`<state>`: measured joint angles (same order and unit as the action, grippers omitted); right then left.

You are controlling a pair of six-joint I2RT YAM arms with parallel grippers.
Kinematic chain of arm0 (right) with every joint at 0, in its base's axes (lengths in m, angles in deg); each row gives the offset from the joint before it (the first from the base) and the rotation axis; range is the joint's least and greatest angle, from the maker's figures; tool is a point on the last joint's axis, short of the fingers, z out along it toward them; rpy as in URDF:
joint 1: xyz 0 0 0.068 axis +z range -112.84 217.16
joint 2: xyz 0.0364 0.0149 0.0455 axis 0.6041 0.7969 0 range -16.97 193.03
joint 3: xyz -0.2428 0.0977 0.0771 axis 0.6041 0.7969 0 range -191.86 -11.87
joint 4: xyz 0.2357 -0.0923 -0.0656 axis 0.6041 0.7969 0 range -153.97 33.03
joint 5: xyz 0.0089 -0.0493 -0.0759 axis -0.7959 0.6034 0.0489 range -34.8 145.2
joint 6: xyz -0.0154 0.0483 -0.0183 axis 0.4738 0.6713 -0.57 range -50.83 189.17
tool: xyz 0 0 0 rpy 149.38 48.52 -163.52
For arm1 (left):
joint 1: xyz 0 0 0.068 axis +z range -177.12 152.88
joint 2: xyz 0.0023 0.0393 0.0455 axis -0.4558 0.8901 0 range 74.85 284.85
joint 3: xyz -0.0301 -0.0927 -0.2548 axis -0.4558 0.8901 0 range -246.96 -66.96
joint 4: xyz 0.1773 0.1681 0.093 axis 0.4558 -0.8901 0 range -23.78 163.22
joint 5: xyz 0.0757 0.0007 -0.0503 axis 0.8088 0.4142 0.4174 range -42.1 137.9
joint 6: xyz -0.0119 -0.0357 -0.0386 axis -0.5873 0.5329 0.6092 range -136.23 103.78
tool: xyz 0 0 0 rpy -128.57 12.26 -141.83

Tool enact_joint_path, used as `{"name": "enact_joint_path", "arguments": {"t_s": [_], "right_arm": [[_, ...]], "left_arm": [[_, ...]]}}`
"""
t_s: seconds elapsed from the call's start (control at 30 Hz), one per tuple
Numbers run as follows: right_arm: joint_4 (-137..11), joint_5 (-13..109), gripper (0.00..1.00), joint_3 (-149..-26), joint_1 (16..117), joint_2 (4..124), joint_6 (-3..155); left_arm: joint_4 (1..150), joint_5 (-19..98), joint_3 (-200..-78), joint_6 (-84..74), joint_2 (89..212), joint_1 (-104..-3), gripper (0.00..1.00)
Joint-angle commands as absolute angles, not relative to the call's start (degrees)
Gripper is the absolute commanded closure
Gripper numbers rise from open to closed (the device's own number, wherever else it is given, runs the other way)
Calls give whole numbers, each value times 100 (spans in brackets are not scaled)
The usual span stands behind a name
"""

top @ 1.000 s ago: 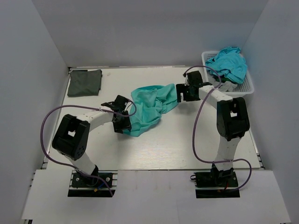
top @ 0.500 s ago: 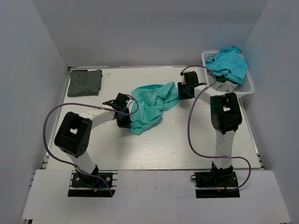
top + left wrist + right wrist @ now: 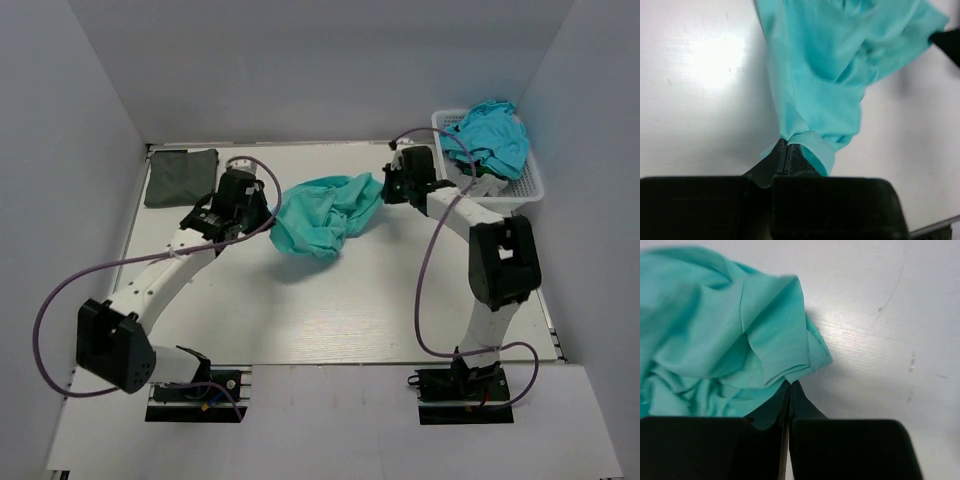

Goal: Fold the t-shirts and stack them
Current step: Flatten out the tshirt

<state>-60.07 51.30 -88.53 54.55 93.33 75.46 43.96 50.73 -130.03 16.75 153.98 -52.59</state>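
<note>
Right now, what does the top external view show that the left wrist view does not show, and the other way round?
Only the top view shows the folded dark t-shirt, far left, and the white basket holding turquoise t-shirts. Only the left wrist view shows the left fingers pinched shut on a hemmed edge. Both show the teal t-shirt and the white table.

My installation is a robotics lab test cell, not a home. My table [image 3: 330, 300] is a plain white board enclosed on three sides by bare grey panels [image 3: 320, 70]. My arm bases [image 3: 195, 385] are bolted to metal rails at its near edge. Purple cables [image 3: 417, 300] run exposed along both arms. The only household items are a teal t-shirt, a folded dark t-shirt and a white lattice basket [image 3: 528, 188] of turquoise t-shirts.
</note>
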Motion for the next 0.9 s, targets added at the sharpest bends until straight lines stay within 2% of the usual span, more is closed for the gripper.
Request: {"name": "enact_joint_path", "arguments": {"t_s": [0.0,0.13,0.2,0.37,0.57,0.87], "right_arm": [[-6608,5493,100,-8746,5448,8113,7586],[-6406,6789,100,-8718,5404,7339,7620],[-5943,7162,100,-8876,5360,6935,7699],[-5571,7953,100,-9132,5272,6214,7560],[-5509,8402,100,-9176,5255,4837,7296],[-5193,8957,100,-9518,5246,3673,6953]], "left_arm": [[4491,5728,-13419,1603,14597,-5269,100],[4265,6836,-13788,2057,13911,-5209,100],[3983,7798,-14025,2235,13770,-5208,100],[3033,8858,-14992,2403,13769,-5208,100],[2681,9149,-15599,2517,13261,-5208,100],[2760,9133,-16108,2281,12170,-5208,100]]}}
